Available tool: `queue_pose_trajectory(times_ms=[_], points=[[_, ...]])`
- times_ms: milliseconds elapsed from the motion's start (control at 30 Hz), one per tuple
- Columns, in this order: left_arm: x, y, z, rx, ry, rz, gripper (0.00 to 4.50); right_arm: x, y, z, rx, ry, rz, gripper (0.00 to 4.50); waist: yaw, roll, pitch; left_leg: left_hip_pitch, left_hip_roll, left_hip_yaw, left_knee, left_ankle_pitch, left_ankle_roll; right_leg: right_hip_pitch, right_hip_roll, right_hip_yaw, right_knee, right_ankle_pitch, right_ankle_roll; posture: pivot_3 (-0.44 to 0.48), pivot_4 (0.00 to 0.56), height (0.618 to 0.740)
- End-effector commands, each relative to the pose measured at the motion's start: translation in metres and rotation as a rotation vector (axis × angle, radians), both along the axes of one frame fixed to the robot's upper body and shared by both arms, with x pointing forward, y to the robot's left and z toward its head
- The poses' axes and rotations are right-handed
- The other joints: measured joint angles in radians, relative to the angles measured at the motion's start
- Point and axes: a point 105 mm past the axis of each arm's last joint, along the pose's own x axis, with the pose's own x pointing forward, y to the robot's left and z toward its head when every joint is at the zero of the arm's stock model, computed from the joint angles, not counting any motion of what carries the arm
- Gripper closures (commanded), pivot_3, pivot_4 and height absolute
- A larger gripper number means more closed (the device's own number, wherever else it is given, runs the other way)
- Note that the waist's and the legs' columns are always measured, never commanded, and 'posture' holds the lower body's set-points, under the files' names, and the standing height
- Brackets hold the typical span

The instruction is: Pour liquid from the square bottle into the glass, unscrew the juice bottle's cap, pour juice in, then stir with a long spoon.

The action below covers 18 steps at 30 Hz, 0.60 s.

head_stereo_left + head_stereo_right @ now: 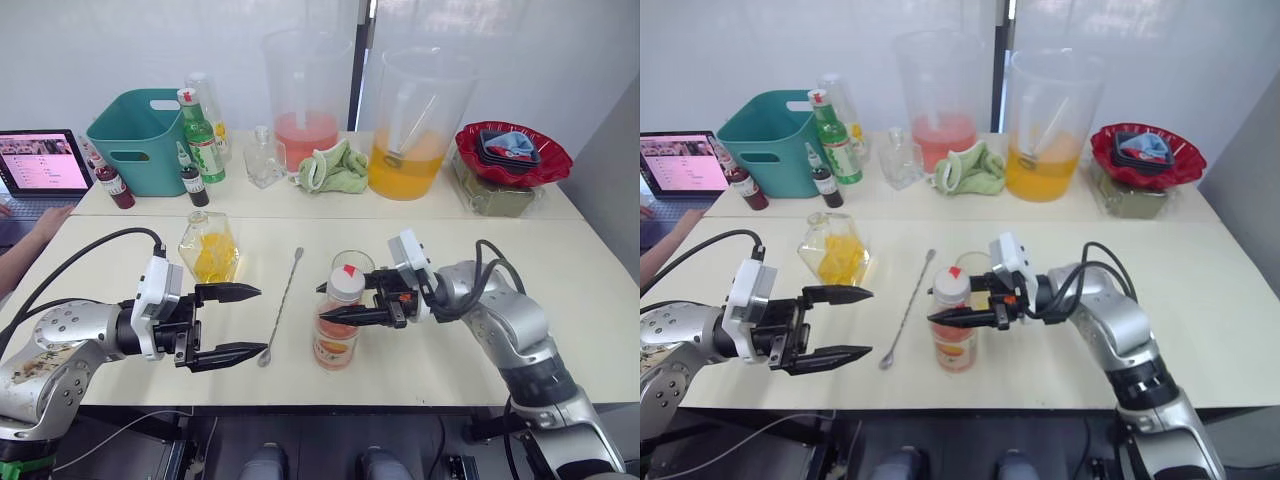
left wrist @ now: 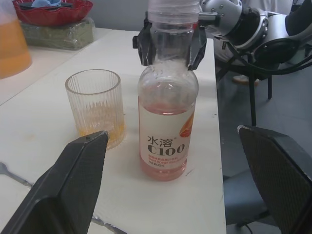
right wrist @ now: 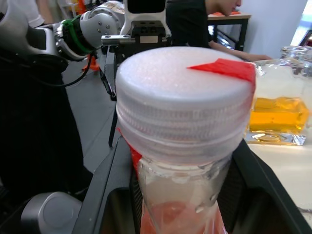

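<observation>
Pink juice bottle [image 1: 336, 330] in right tool [image 1: 338, 303]; one glass [image 1: 352, 267].

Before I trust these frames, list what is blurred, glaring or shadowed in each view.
Right wrist view: the cap looms close and soft, the square bottle sharper behind it. Left wrist view: the left gripper's fingers are blurred dark masses, the juice bottle label crisp. Left eye view: even light, faint shadows under the long spoon.
</observation>
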Motion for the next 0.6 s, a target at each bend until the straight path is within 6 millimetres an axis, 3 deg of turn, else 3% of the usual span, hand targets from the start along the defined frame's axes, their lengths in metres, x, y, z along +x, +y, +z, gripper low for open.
queue_pose_trajectory(times_ms=[33,167,300,600], points=[[0.0,-0.002,0.002,0.001,-0.033,-0.013,0.0,-0.015,0.0,0.03,0.09,-0.072,-0.098,3.13,0.0,0.0,0.0,0.0,0.0,0.0,0.0,0.0,0.0,0.0,0.0,0.0,0.0,0.0,0.0,0.0,0.15,0.74],[0.004,-0.002,0.0,-0.003,-0.041,-0.011,0.0,-0.017,0.001,0.038,0.187,-0.03,-0.48,3.13,-0.001,0.0,0.0,0.0,0.0,-0.001,0.0,0.0,0.0,0.0,0.0,0.0,0.001,0.0,0.0,0.0,0.15,0.74],[0.005,-0.002,-0.001,-0.004,-0.038,-0.018,0.0,-0.015,-0.004,0.035,0.209,0.007,-0.671,3.13,-0.003,0.0,0.0,0.0,0.0,0.0,0.0,0.0,0.0,-0.001,0.0,0.001,0.001,0.0,0.0,0.0,0.15,0.74],[0.009,-0.001,0.002,0.001,-0.041,-0.04,0.0,-0.019,-0.003,0.005,0.115,0.019,-0.734,3.13,-0.005,0.0,0.0,0.0,0.0,0.0,0.0,0.0,-0.001,0.0,0.001,0.0,0.0,0.0,0.0,0.0,0.15,0.74]])
